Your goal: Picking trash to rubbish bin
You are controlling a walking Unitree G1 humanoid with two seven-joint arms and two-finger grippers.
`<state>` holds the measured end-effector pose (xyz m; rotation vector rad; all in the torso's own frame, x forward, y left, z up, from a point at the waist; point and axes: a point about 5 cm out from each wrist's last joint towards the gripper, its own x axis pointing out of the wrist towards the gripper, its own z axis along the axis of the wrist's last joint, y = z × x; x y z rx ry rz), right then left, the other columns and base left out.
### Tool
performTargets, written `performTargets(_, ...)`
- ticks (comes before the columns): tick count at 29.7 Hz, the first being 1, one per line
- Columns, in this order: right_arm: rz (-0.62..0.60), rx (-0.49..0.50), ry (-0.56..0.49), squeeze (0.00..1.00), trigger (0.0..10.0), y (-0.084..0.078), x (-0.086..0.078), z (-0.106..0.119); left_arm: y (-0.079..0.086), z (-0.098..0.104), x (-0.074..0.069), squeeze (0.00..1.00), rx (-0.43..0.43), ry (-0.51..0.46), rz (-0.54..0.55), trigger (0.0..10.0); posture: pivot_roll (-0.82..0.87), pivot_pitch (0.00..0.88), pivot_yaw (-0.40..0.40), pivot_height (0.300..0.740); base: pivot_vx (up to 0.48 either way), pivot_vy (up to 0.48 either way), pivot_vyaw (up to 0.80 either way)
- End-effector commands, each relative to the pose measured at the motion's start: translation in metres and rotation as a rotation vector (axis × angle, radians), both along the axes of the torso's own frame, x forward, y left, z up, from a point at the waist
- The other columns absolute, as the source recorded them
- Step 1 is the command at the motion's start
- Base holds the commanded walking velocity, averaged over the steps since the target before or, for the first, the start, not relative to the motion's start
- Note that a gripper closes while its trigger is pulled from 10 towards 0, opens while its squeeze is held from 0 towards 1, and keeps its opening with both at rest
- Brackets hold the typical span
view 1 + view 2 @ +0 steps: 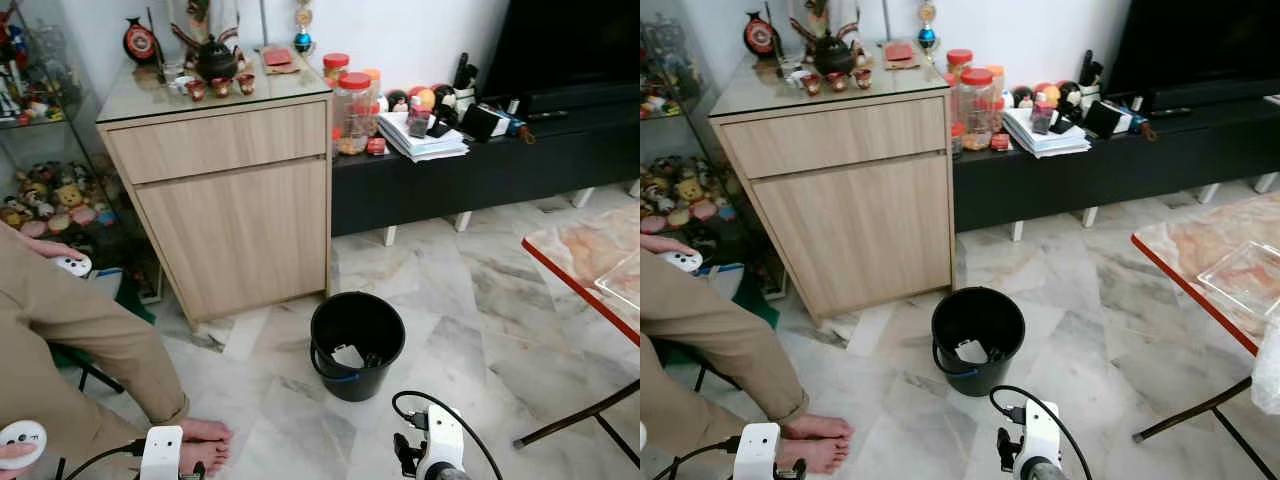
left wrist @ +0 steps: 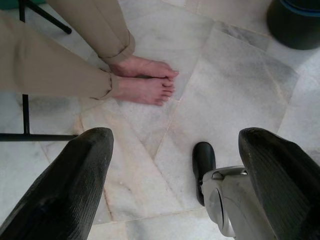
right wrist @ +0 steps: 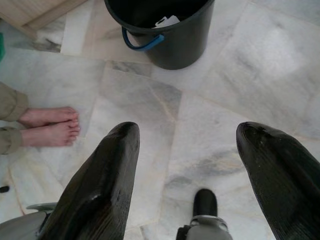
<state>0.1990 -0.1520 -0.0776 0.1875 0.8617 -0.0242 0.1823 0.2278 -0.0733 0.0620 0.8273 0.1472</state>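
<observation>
- The bin [image 1: 357, 345] stands upright on the floor [image 1: 480, 330], mouth up, before the cabinet [image 1: 225, 190].
- Some trash [image 1: 348, 356] lies inside.
- Left gripper [image 2: 180, 185] and right gripper [image 3: 187, 175] both hang spread apart, holding nothing.

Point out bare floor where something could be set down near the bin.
Bare marble lies between the black bin and the red-edged table, and in front of the bin toward the right gripper. It is crowded left of the bin, by the person's feet and the cabinet.
</observation>
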Motion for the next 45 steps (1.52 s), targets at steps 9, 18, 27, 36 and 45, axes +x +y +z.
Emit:
performTargets(9, 0.092, -0.023, -0.253, 0.0, 10.0, 0.012, 0.045, 0.032, 0.006, 0.027, 0.035, 0.0, 0.074, -0.215, -0.014, 10.0, -0.01, 0.0, 0.01, 0.74, 0.0, 0.0, 0.0)
performTargets(18, 0.092, 0.014, -0.48, 0.0, 10.0, 0.022, 0.09, 0.075, 0.005, 0.061, 0.074, 0.0, 0.108, -0.42, -0.022, 10.0, -0.02, 0.0, 0.019, 0.74, 0.0, 0.0, 0.0)
performTargets(27, 0.097, 0.054, -0.604, 0.0, 10.0, 0.038, 0.108, 0.098, -0.008, 0.084, 0.097, 0.0, 0.106, -0.562, -0.079, 10.0, -0.02, 0.0, 0.031, 0.74, 0.0, 0.0, -0.05)
performTargets(36, 0.111, 0.069, -0.653, 0.0, 10.0, 0.044, 0.113, 0.106, -0.012, 0.091, 0.104, 0.0, 0.107, -0.603, -0.102, 10.0, -0.03, 0.0, 0.038, 0.74, 0.0, 0.0, -0.76)
performTargets(45, 0.119, 0.066, -0.664, 0.0, 10.0, 0.046, 0.115, 0.109, -0.014, 0.094, 0.106, 0.0, 0.118, -0.615, -0.12, 10.0, -0.03, 0.0, 0.041, 0.74, 0.0, 0.0, -0.8)
